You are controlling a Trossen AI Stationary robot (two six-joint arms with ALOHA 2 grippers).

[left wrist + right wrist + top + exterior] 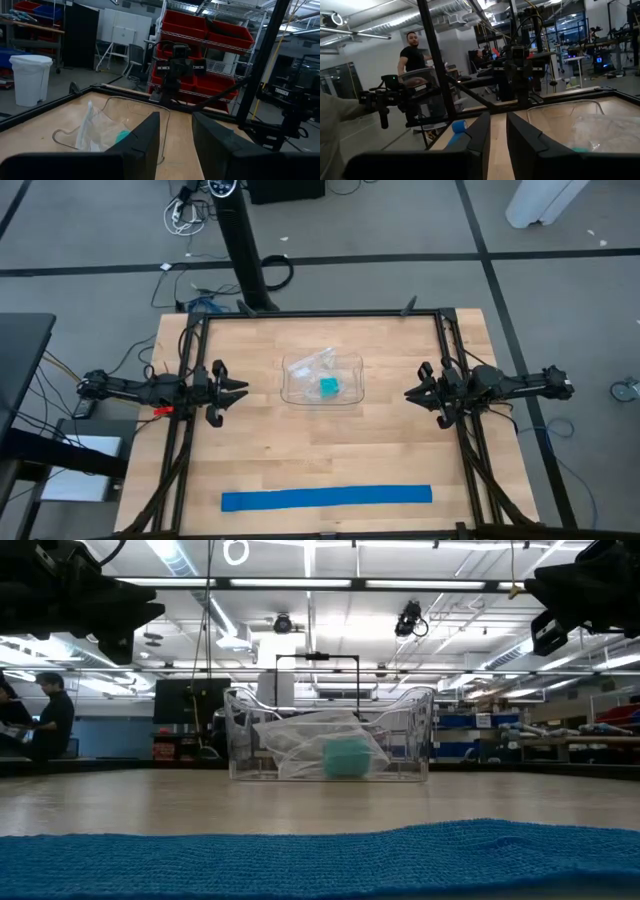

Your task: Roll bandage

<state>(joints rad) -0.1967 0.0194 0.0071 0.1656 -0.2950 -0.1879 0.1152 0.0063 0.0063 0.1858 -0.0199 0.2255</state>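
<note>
The bandage [326, 498] lies flat as a long bright blue strip along the table's near edge; in the low view the bandage [320, 858] fills the foreground. My left gripper [243, 390] hovers at the table's left side, open, with nothing between its fingers [145, 140]. My right gripper [408, 393] hovers at the right side, open by a narrow gap, its fingers [480, 132] holding nothing. Both point level toward the table's middle, well above the wood and far from the bandage.
A clear plastic tray [352, 363] stands mid-table between the grippers, holding a teal block [329, 387] and crumpled clear plastic [312, 365]. A black frame [320, 315] borders the tabletop. Bare wood lies between tray and bandage. People show in the room beyond [412, 55].
</note>
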